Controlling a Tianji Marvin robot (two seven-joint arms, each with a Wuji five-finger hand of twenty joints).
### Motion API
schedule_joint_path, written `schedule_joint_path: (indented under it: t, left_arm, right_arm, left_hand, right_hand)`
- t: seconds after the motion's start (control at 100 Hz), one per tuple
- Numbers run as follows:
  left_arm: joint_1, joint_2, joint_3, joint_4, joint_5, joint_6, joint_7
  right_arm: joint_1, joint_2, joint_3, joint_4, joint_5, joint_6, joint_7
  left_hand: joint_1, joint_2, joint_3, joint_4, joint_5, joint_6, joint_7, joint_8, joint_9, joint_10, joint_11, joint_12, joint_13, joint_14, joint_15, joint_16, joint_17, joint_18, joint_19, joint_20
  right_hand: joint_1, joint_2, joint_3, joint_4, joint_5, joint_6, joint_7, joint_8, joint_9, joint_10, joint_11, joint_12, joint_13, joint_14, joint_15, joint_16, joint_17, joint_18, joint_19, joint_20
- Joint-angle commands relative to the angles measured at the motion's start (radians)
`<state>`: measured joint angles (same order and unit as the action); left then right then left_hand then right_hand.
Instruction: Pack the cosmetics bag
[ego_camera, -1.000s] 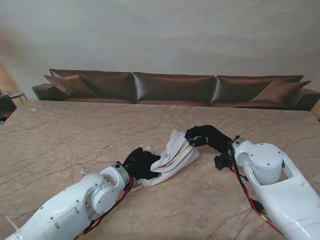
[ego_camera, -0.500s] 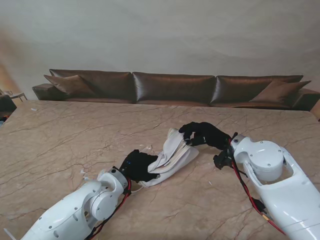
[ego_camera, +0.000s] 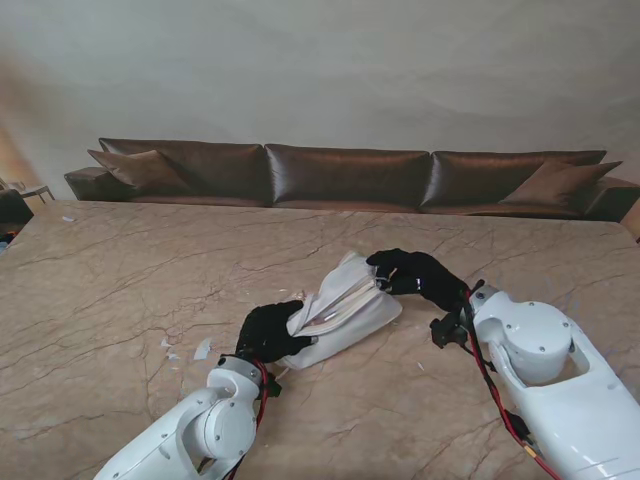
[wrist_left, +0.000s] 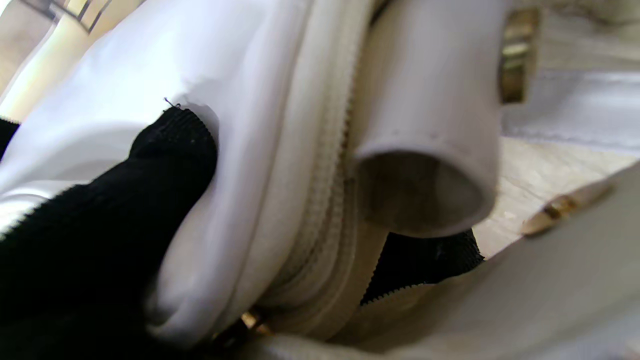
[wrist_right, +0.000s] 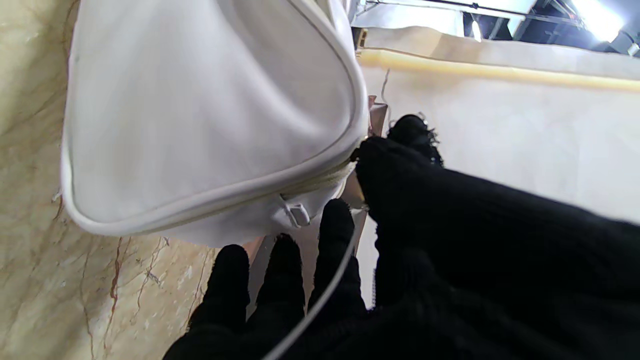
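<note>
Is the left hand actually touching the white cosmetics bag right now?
Touching. The left wrist view shows the left hand with a black-gloved finger pressed into the white cosmetics bag, denting the fabric beside the zipper.

white cosmetics bag (ego_camera: 345, 312) | soft, smooth, piped seams, white zipper (wrist_left: 320, 200) with gold fittings | mouth gaping, zip undone along the top | lying tilted on marble table, near middle, raised at far end | curled white strap (wrist_left: 430, 125) with gold fitting outside, beside the zipper | held at both ends

Both hands (ego_camera: 268, 330) (ego_camera: 412, 273) grip white cosmetics bag (ego_camera: 345, 312) on table (ego_camera: 130, 270).
</note>
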<state>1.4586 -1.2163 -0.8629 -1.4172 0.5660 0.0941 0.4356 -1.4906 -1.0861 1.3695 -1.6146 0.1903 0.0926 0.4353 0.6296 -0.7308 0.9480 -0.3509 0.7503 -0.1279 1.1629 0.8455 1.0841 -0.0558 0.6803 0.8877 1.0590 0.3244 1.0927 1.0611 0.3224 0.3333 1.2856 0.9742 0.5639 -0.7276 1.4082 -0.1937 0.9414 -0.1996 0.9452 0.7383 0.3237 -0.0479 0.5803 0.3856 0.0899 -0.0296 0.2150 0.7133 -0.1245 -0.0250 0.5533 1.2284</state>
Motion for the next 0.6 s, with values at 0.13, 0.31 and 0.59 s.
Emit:
schedule_joint_path:
  t: [0.13, 0.31, 0.59]
  left_arm:
    - [-0.012, 0.042, 0.034, -0.018, 0.128, 0.026, -0.122]
    - [-0.036, 0.074, 0.059, -0.025, 0.203, 0.002, -0.199]
    - [-0.084, 0.105, 0.110, -0.028, 0.233, -0.052, -0.324]
  right_arm:
    - [-0.021, -0.023, 0.014, -0.017, 0.032, 0.012, -0.041]
    - [-0.014, -0.028, 0.004, -0.018, 0.035, -0.004, -0.063]
    - [0.024, 0.000, -0.028, -0.027, -0.122, -0.088, -0.027]
  left_hand:
    - [0.312, 0.200, 0.210, 0.185, 0.156, -0.153, 0.097, 0.105, 0.128, -0.018, 0.255, 0.114, 0.095, -0.128, 0.159, 0.042, 0.021, 0.000, 0.063, 0.027]
    - [0.297, 0.190, 0.225, 0.197, 0.164, -0.173, 0.091, 0.122, 0.140, -0.030, 0.254, 0.129, 0.104, -0.138, 0.161, 0.036, 0.026, -0.004, 0.065, 0.022]
    - [0.287, 0.191, 0.238, 0.214, 0.177, -0.184, 0.081, 0.150, 0.152, -0.041, 0.252, 0.147, 0.109, -0.142, 0.164, 0.038, 0.029, -0.014, 0.063, 0.015]
  right_hand:
    - [-0.027, 0.062, -0.049, 0.008, 0.033, -0.202, 0.006, -0.041, -0.130, -0.058, -0.062, -0.113, -0.012, -0.082, -0.163, -0.152, 0.016, -0.008, -0.123, -0.198]
    - [-0.042, 0.057, -0.063, 0.002, 0.019, -0.225, 0.020, -0.063, -0.130, -0.066, -0.120, -0.140, -0.008, -0.093, -0.179, -0.240, 0.023, -0.007, -0.159, -0.275]
    - [-0.082, 0.016, 0.011, 0.037, 0.076, -0.258, 0.029, -0.045, -0.110, -0.094, -0.067, -0.114, -0.007, -0.098, -0.176, -0.287, 0.025, 0.006, -0.185, -0.347]
